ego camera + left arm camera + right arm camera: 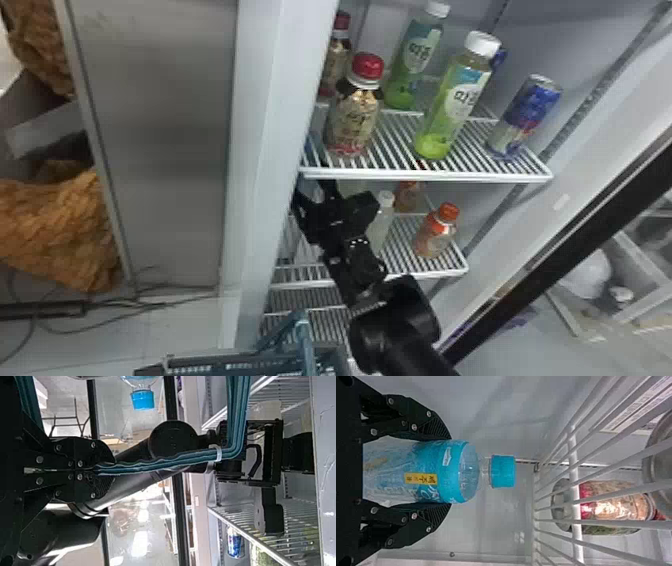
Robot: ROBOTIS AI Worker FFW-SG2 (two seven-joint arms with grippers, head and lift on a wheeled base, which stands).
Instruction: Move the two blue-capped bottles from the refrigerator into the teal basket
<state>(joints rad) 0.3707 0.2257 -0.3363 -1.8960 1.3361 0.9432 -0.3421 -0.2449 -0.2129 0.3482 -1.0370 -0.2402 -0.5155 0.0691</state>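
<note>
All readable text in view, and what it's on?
Nothing I can quote with confidence.
Blue-capped bottle: dark characters on a yellow patch, sideways, not certain enough to quote; other label print too blurred.
Front green bottle: large dark characters on a white oval, blurred.
Front red-capped bottle: label print, blurred.
Blue can: print too blurred.
White sticker behind rack wires: lines too small.

Yellow label [420, 479] with dark characters on blue-capped bottle [468, 471], lettering on green bottles [445, 120]
</note>
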